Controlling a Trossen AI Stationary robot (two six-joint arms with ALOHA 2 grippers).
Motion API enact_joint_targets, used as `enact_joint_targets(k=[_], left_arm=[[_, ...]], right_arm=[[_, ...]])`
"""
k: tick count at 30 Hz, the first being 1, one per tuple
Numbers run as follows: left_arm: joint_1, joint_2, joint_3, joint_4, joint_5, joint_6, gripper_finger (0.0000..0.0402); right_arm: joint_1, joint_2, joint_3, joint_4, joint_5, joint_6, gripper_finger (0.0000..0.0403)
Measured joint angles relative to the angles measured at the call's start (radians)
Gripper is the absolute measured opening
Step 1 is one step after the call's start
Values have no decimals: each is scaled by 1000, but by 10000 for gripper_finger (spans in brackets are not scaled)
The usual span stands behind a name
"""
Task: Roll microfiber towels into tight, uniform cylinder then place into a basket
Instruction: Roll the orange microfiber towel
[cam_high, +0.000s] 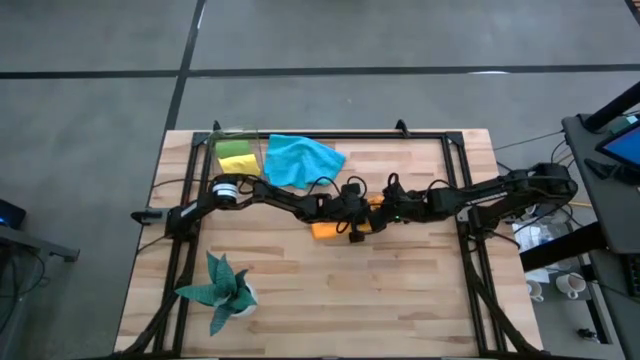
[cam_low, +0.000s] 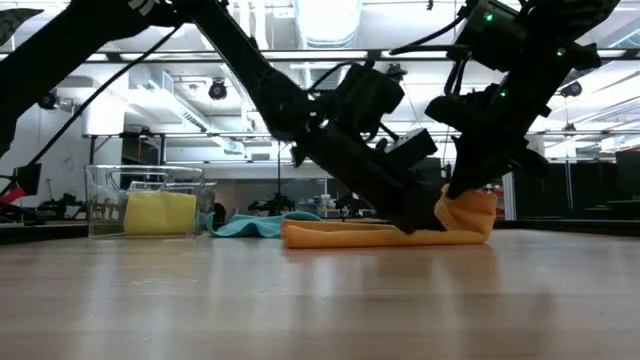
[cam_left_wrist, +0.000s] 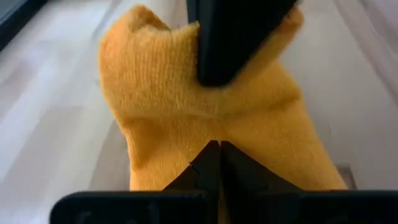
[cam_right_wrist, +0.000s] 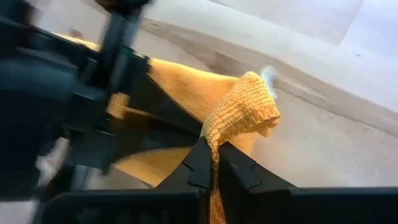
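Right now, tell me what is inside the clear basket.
Inside the basket sit a yellow towel and a lime green towel side by side. Whether they are rolled cannot be told, and anything beneath them is covered.

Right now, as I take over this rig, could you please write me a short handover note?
Left gripper: shut on the orange towel at mid-table.
Right gripper: shut on the same towel's raised end.
Basket, far left corner: yellow towel and green towel inside.
Blue towel: loose beside the basket.
Done: two towels in.
Left: roll and place the orange, then the blue.
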Motion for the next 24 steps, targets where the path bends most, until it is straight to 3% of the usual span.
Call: enact_joint_targets(k=[12,19,24], left_arm=[[-30,-100,-27,-217,-11,45,0],[-37,-109,-103,-191,-24,42,0],[-38,-110,-158,-87,-41,26,0]], right_arm=[[0,-4,0,3,16,-13,9],[0,-3,0,66,17,-30,9],[-4,12,0,140,13,-47,9]])
